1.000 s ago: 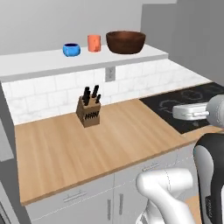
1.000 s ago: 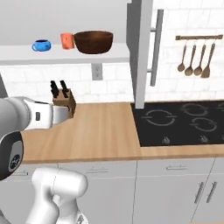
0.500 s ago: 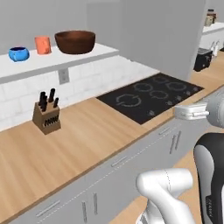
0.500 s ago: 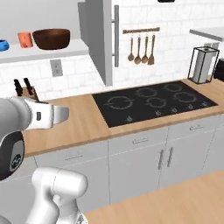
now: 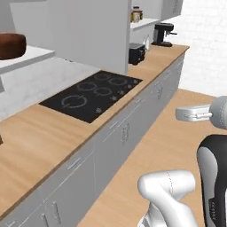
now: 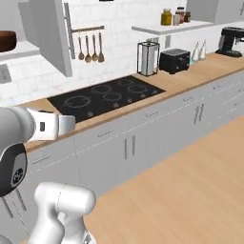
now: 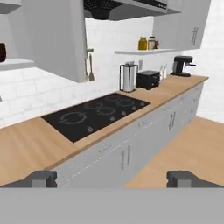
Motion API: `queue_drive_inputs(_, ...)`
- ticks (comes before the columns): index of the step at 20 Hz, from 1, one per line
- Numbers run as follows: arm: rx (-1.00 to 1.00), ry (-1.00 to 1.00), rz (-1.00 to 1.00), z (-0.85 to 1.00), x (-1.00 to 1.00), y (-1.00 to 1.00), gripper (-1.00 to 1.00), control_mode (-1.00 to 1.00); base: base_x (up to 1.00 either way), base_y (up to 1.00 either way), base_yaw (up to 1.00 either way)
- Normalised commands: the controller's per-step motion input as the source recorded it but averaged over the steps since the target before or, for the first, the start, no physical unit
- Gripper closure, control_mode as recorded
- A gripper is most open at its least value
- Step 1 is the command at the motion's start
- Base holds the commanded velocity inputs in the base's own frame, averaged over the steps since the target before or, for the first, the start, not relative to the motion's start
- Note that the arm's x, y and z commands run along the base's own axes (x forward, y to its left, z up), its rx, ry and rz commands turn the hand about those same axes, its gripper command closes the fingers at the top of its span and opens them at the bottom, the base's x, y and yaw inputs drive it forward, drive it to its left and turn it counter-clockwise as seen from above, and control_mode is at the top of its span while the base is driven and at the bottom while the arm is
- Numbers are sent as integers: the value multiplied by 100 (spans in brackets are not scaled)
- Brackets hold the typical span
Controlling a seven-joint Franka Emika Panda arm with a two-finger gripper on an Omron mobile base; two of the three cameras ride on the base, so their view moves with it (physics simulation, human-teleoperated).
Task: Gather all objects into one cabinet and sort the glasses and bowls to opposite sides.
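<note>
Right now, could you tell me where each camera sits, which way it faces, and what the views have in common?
Left base view: behind the arm's left, looking along the counter; white arm at lower right.
Right base view: behind the arm's right, facing the cooktop; arm at lower left.
Hand view: on the hand, facing the cooktop; the open gripper shows its fingertips at the bottom.
All share the cooktop, toaster and coffee machine.

One dark-brown bowl (image 5: 9, 45) is showing at the upper left edge of the left base view. One black cooktop (image 6: 106, 96) with five burner rings is sitting mid-frame. Four utensils (image 6: 88, 48) are hanging upper left. Three jars (image 6: 175, 16) are standing upper right. One toaster (image 6: 175, 60), one coffee machine (image 6: 231, 40).
</note>
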Motion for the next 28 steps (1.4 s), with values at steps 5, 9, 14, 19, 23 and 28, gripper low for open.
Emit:
queue_drive_inputs(5, 0, 0, 0, 0, 0, 0, -100, 100, -24, -33, -60)
queue_drive_inputs(9, 0, 0, 0, 0, 0, 0, -100, 100, 0, -27, -65)
queue_drive_inputs(14, 0, 0, 0, 0, 0, 0, -100, 100, 2, -18, -69)
queue_drive_inputs(19, 0, 0, 0, 0, 0, 0, -100, 100, 8, 0, -55)
queue_drive_inputs(23, 0, 0, 0, 0, 0, 0, -100, 100, 4, 21, -7)
queue_drive_inputs(28, 0, 0, 0, 0, 0, 0, -100, 100, 3, 32, 2)
